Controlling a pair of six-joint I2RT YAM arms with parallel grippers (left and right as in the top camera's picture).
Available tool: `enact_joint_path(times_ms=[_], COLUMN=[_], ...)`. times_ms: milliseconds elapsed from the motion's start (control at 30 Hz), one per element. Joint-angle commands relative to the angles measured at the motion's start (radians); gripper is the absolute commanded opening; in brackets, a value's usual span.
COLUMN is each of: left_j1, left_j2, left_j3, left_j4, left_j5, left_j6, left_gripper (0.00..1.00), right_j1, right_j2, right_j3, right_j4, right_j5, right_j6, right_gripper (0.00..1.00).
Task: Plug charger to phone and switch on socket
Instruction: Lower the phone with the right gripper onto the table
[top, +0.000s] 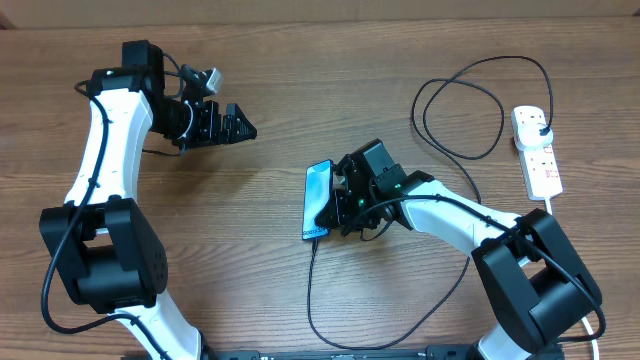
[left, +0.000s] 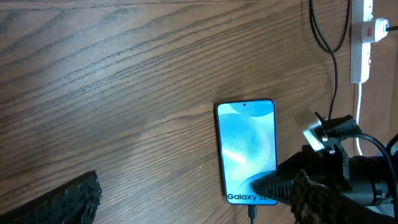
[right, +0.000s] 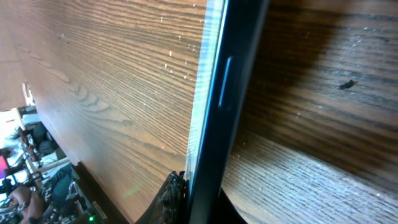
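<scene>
The table (top: 300, 70) is of brown wood with long wavy grain lines, and it fills nearly the whole overhead and left wrist views (left: 124, 93). In the right wrist view its surface (right: 93, 93) shows fine pale specks and one small dark mark (right: 347, 84). Beyond the table's edge, in the lower left corner of that view, is blurred clutter (right: 37, 180) of dark equipment with a small green light (right: 93, 217).

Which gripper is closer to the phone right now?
Right. The right gripper grips the phone by its edge; the left gripper hangs well away, over the table's far left.
</scene>
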Motion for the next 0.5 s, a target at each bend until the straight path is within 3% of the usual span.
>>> enact_joint_path(times_ms=[0, 467], left_j1=[-0.009, -0.009], left_j2=[-0.017, -0.017], left_j3=[0.005, 0.005], left_j4=[0.003, 0.003], left_j5=[-0.006, -0.006], left_j6=[-0.006, -0.006], left_gripper=[1.0, 1.0], right_j1=[0.004, 0.004], right_j2=[-0.006, -0.006], right_j3=[0.004, 0.004], right_j4=[0.01, -0.031], right_j5=[0.003, 0.146], right_j6=[-0.02, -0.02], right_gripper=[0.09, 0.1])
